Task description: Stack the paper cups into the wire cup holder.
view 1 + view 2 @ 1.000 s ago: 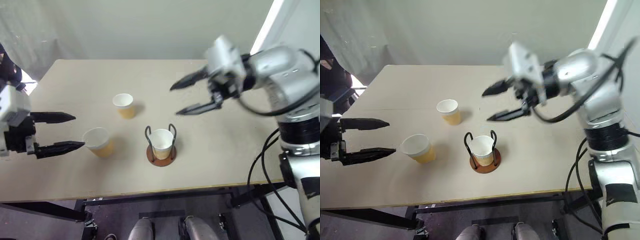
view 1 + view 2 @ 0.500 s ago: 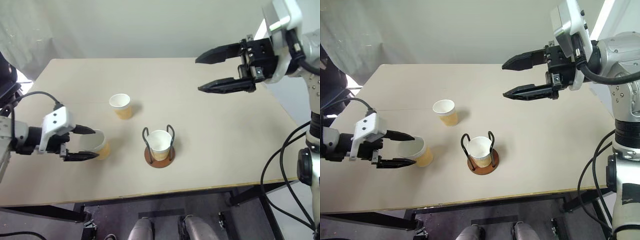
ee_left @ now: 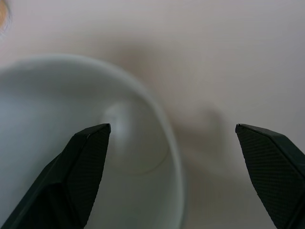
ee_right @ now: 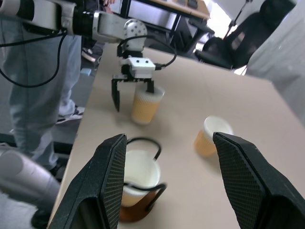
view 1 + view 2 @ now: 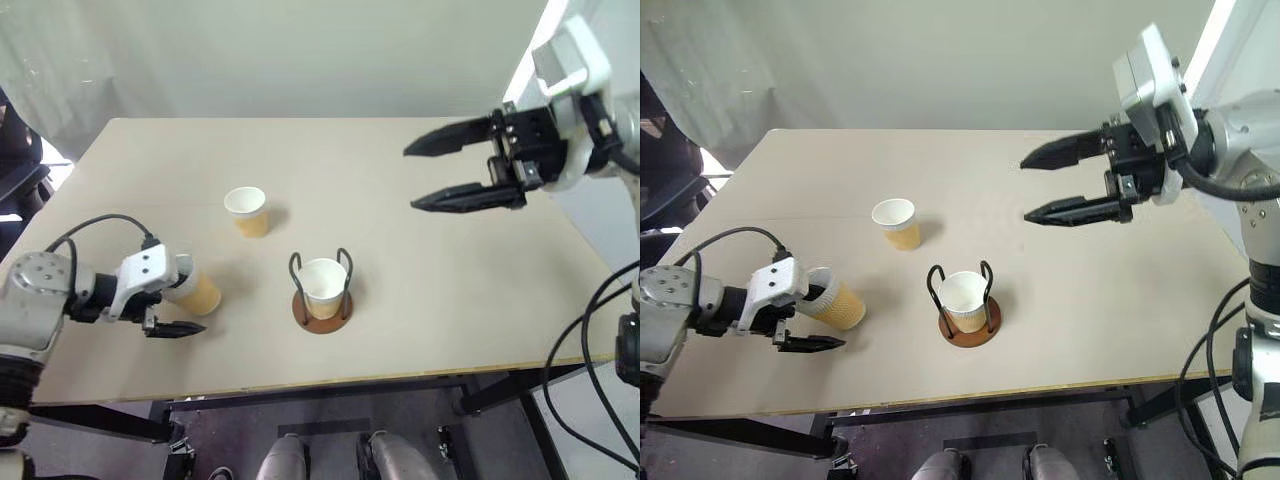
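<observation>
Three paper cups are on the table. One (image 5: 245, 210) stands upright toward the back. A second (image 5: 322, 288) sits inside the wire cup holder (image 5: 305, 316), a brown disc with dark wire loops. The third (image 5: 198, 293) leans over at the near left. My left gripper (image 5: 190, 310) is open at that cup. One finger is at the cup's white mouth (image 3: 57, 119); the other finger (image 3: 267, 157) is outside, on its near side. My right gripper (image 5: 412, 180) hangs open and empty, high over the table's right side.
The tan table (image 5: 450, 300) has its front edge just below the holder. In the right wrist view a person in grey trousers (image 4: 43, 62) stands beyond the table's left side, and a black office chair (image 4: 267, 24) is farther off.
My left gripper has dropped and pushed forward onto the near left cup, which has tipped from upright to leaning. My right gripper has drifted to the right, still open.
</observation>
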